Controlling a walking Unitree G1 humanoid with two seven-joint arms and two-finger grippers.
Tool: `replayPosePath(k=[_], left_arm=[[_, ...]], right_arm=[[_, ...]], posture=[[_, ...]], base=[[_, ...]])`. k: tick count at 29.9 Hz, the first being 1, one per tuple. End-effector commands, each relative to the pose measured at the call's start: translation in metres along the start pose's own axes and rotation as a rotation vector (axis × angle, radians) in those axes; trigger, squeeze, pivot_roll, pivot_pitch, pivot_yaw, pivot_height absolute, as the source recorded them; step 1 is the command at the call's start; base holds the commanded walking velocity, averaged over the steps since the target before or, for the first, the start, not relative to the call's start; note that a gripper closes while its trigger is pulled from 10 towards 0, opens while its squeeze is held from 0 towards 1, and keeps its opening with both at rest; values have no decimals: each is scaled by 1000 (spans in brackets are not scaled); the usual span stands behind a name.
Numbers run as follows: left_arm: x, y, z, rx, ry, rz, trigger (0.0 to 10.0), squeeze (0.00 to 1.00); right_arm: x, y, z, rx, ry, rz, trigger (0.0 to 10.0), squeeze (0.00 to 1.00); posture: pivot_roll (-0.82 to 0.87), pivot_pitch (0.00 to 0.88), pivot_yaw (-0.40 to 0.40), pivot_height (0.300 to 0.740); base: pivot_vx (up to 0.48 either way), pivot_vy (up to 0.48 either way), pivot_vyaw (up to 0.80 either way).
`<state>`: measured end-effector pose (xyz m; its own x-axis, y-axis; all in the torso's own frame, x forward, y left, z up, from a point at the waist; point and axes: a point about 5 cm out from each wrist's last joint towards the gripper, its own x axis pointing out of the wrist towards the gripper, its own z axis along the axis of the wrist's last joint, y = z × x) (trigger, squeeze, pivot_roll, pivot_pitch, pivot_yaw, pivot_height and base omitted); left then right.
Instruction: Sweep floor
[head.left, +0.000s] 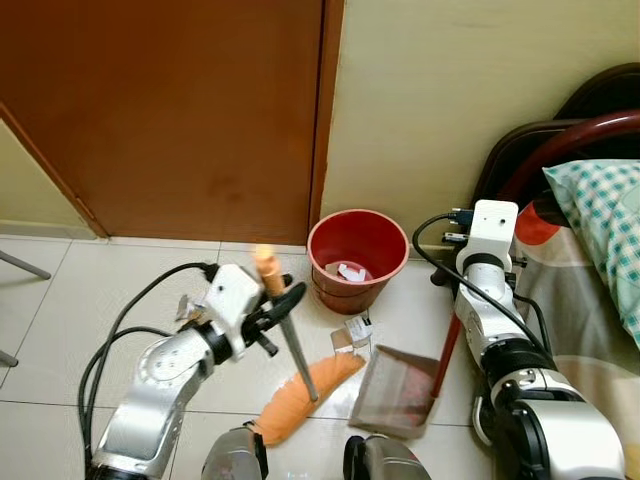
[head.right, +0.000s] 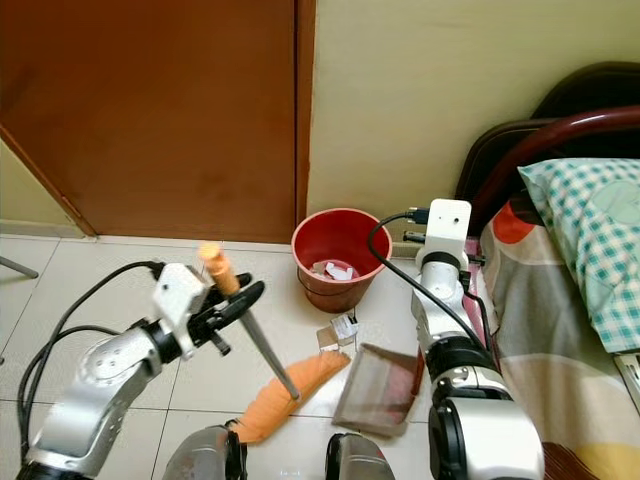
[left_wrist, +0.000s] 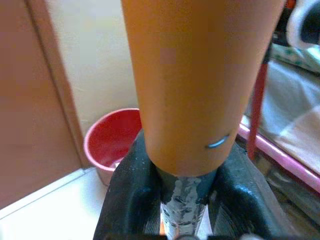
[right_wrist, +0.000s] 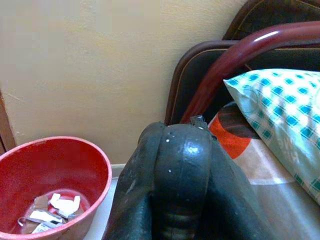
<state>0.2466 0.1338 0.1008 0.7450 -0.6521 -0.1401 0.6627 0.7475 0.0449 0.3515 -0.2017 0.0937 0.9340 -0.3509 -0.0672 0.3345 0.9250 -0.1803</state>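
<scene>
Clamping the orange-bristled broom (head.left: 300, 390) by its grey shaft just under the orange grip, the left gripper (head.left: 272, 318) slants bristles toward paper scraps (head.left: 352, 332) beside the brown dustpan (head.left: 398, 390); right gripper's (right_wrist: 175, 185) fingers look closed, seemingly steadying the dustpan's red handle; red plastic bucket (head.left: 357, 262) waits against the wall.

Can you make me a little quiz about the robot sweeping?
1. True or false: the left pincer is shut on the broom.
2. Where does the scrap of paper on the floor lie? A) inside the red bucket B) between the bucket and the dustpan C) on the bed
3. Fill in: the broom's bristles are coloured ____.

Key: 1 true. 2 B. 3 orange.
</scene>
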Motion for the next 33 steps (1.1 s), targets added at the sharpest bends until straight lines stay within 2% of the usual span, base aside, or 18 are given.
replayPosePath(k=[1,4,9,14,18,23,26,30,32,33], left_arm=[[-9,18,-4,74,56,102,10000,0],[-7,33,-7,85,77,233,10000,0],[-7,29,-6,43,77,226,10000,0],[-13,30,-15,51,129,232,10000,0],[-19,44,-25,103,190,340,10000,0],[-12,60,-18,149,176,511,10000,0],[-7,62,-12,151,154,562,10000,0],[-3,60,-9,138,128,584,10000,0],[3,54,-9,132,115,582,10000,0],[3,54,-9,132,115,582,10000,0]], right_arm=[[0,-5,-4,-9,8,-14,10000,0],[1,-2,-1,-12,-2,-3,10000,0],[4,-6,3,-19,-21,-5,10000,0],[5,-11,2,-24,-19,-12,10000,0],[4,-11,4,-38,-43,-4,10000,0],[5,0,15,-40,-102,35,10000,0],[6,9,26,-41,-151,65,10000,0],[6,19,35,-43,-184,95,10000,0],[4,34,41,-35,-199,135,10000,0],[4,34,41,-35,-199,135,10000,0]], posture=[[92,153,-54,740],[90,146,-57,740],[85,140,-57,740],[81,132,-56,740],[84,130,-58,740],[85,122,-61,740],[84,120,-59,740],[87,121,-59,740],[93,123,-62,740],[93,123,-62,740]], base=[[0,0,0],[0,0,0],[0,0,0],[0,0,0],[0,0,0],[0,0,0],[0,0,0],[0,0,0],[0,0,0],[0,0,0]])
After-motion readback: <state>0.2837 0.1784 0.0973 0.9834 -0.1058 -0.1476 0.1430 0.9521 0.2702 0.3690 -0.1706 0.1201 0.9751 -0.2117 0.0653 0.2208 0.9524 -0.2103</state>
